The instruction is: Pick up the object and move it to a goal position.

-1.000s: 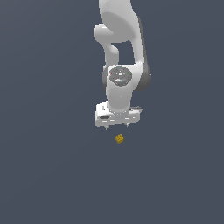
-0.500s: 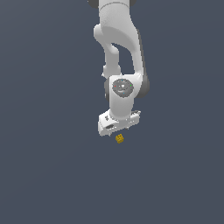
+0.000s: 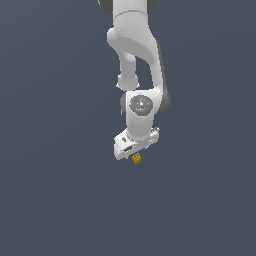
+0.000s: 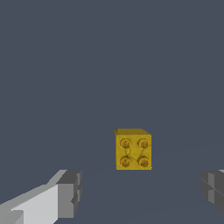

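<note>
The object is a small mustard-yellow block with four studs on the face turned to the wrist camera. It lies on the dark grey floor. In the exterior view the object peeks out just under the white hand. My gripper is open, its grey fingertips set wide apart on either side, and the block sits a little beyond the gap between them, untouched. In the exterior view the gripper hangs low over the block, its fingers mostly hidden by the hand.
A uniform dark grey surface fills both views. The white arm rises from the hand to the frame's upper edge.
The arm has come down toward the block over the last second. The hand now sits just above it, where earlier a visible gap lay between them. The block has not moved.
</note>
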You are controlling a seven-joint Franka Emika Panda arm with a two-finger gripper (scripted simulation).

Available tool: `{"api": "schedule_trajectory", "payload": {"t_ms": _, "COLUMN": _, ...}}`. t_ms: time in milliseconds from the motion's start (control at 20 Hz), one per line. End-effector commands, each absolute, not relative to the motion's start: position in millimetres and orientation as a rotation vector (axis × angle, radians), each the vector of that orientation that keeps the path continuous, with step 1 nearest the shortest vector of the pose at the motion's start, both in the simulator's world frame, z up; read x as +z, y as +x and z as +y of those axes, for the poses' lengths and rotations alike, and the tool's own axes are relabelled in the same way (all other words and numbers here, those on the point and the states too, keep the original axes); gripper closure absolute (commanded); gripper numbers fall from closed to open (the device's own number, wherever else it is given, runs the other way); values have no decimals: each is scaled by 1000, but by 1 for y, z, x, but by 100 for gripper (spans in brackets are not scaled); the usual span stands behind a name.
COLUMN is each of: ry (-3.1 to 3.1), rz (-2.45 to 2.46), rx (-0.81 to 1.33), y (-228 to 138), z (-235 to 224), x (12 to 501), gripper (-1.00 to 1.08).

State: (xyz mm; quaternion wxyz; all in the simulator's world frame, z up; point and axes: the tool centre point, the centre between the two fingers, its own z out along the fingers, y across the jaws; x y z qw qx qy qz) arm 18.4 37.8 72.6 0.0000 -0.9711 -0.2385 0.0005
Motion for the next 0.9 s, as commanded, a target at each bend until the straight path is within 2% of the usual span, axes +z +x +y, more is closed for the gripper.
{"api": "schedule_trajectory", "payload": {"t_ms": 0, "ry": -3051, "rz": -750, "rx": 1, "y": 18, "z": 38, "x": 73, "gripper": -92}}
{"api": "schedule_trajectory", "payload": {"t_ms": 850, "ry": -3049, "rz": -758, "rx": 0, "y": 19, "z": 38, "x": 22, "gripper": -92}}
